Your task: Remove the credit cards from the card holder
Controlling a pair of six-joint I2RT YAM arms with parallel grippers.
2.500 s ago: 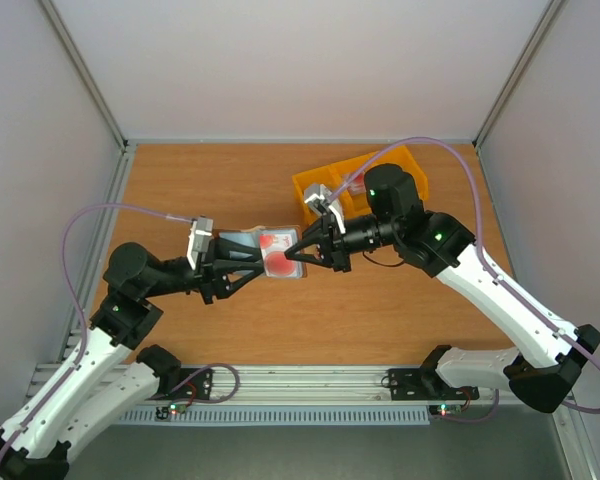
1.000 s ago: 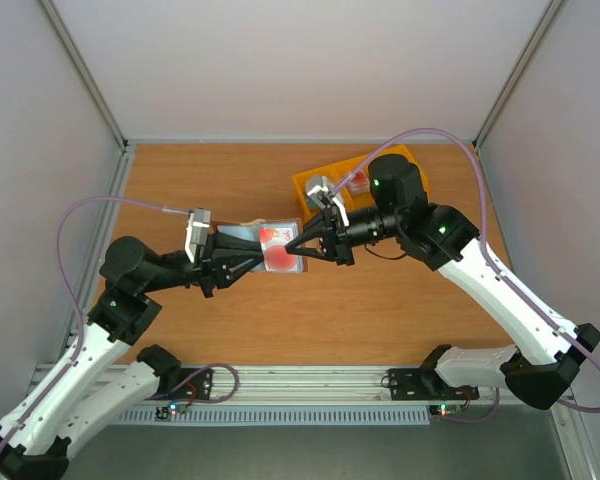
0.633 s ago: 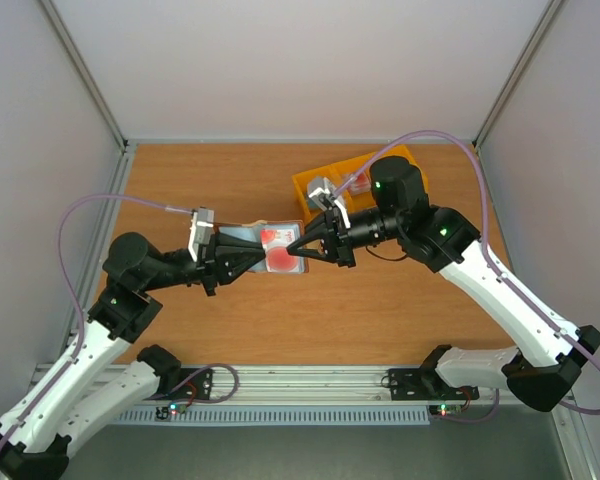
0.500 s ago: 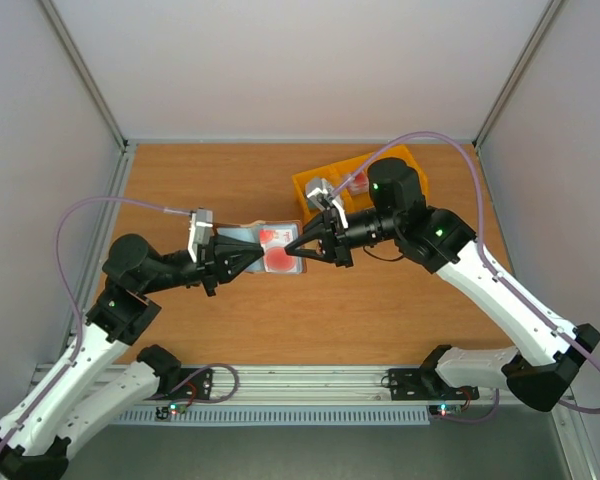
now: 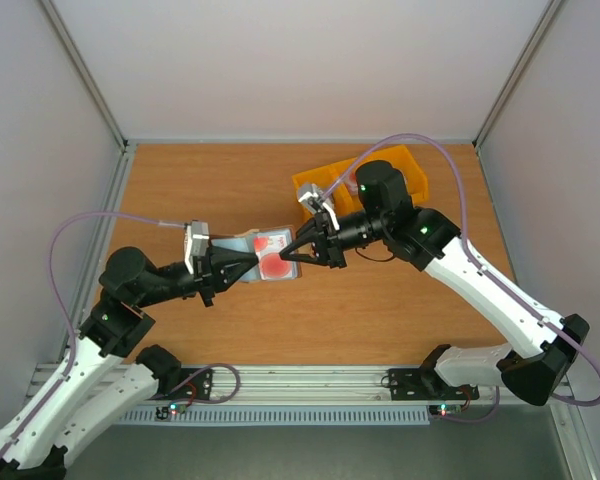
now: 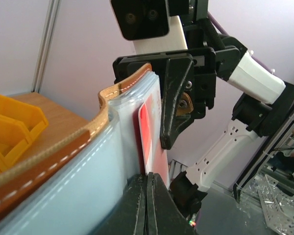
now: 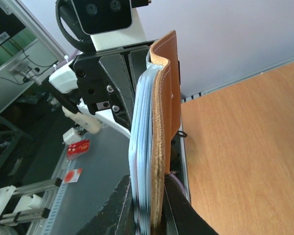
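Left gripper (image 6: 147, 196) has just pinched shut on the white and red plastic credit card (image 6: 148, 132). Right gripper (image 7: 148, 208) clamps the brown leather card holder (image 7: 162, 98), so the card looks ready to pull out.

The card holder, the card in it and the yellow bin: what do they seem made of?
The card holder: its outside looks like brown leather, matte, with stitched edges; the inner sleeves look like pale blue soft plastic, slightly glossy. The credit card: probably stiff plastic, thin, with a smooth white face bearing red circles. The yellow bin: apparently hard moulded plastic, even in colour.
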